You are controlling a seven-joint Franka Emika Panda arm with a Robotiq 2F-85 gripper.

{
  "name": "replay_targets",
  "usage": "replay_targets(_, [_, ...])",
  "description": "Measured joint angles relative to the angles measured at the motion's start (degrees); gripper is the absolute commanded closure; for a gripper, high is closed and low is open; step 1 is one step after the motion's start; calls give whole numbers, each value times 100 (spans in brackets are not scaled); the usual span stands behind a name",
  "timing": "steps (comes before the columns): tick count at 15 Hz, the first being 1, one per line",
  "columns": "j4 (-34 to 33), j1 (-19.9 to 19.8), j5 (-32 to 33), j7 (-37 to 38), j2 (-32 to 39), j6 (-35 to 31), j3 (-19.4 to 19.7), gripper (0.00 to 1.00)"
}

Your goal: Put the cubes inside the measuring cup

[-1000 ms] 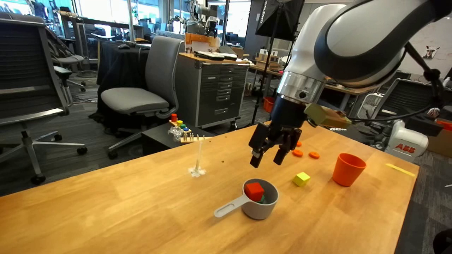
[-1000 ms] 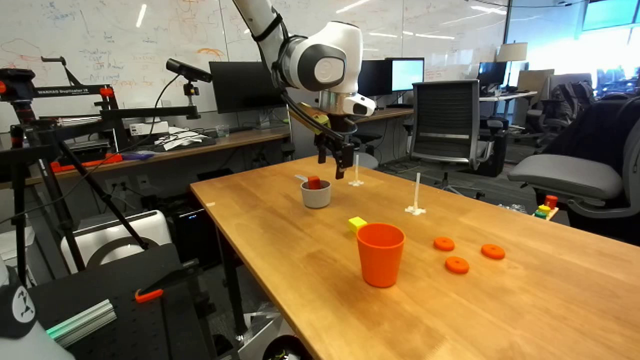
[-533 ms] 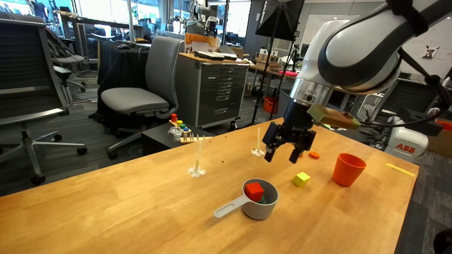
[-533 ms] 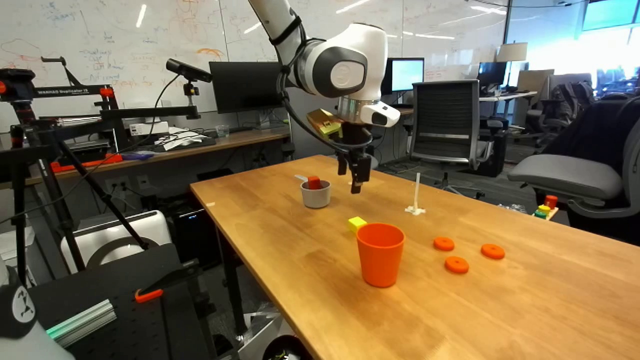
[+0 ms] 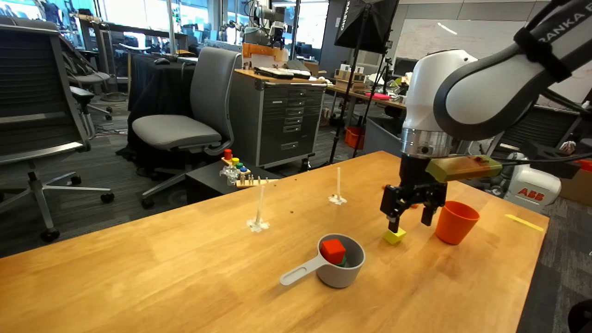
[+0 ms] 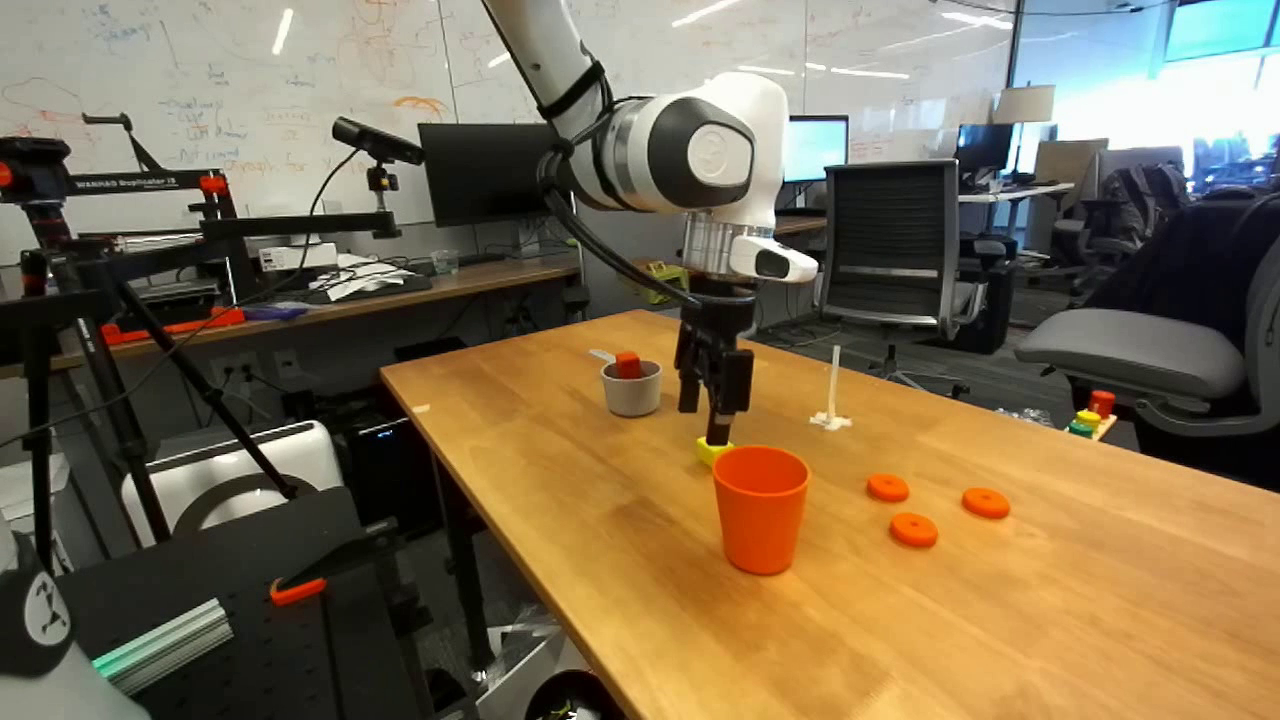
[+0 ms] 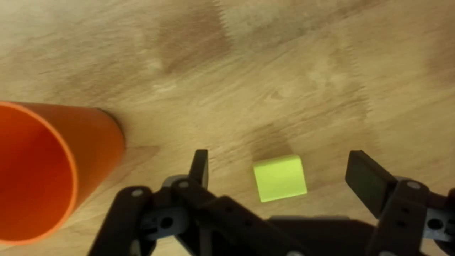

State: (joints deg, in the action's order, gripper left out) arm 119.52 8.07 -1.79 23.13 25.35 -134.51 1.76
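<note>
The yellow-green cube (image 7: 280,179) lies on the table between the spread fingers of my gripper (image 7: 278,156), with gaps on both sides. In an exterior view my open gripper (image 5: 410,223) is low over that cube (image 5: 394,237), one finger hiding part of its top. A black finger also covers some of the yellow-green cube (image 6: 711,452) in an exterior view. The red cube (image 5: 333,251) rests inside the grey measuring cup (image 5: 340,277), partly over something green (image 5: 342,262). Handle and cup stand upright on the table; the wrist view does not include them.
An orange cup (image 7: 96,135) stands close beside my gripper, also in both exterior views. Flat orange discs (image 6: 914,530) lie behind it on the table. Thin upright pegs (image 5: 260,208) are fixed to the wooden tabletop (image 5: 162,277).
My gripper has travelled away from above the measuring cup toward the orange cup and come down over the yellow-green cube, staying open. Cubes and cups have kept their places.
</note>
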Motion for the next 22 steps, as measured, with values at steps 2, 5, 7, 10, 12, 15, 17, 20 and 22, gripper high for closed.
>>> replay_targets(2, [-1,19,323,2,3,83,21,0])
replay_targets(5, [-69,38,553,-3,65,83,21,0])
replay_targets(7, [-175,50,598,-14,181,82,16,0])
replay_targets(10, [-418,52,599,-81,457,72,-3,0])
replay_targets(12, [-599,51,599,-159,669,68,-15,25])
replay_targets(15, [-835,48,566,-287,917,50,-34,42])
replay_targets(17, [-937,7,398,-415,967,47,-77,58])
replay_targets(20, [-1057,-60,111,-515,962,47,-115,82])
replay_targets(22, [-1111,-108,-61,-564,942,47,-143,98])
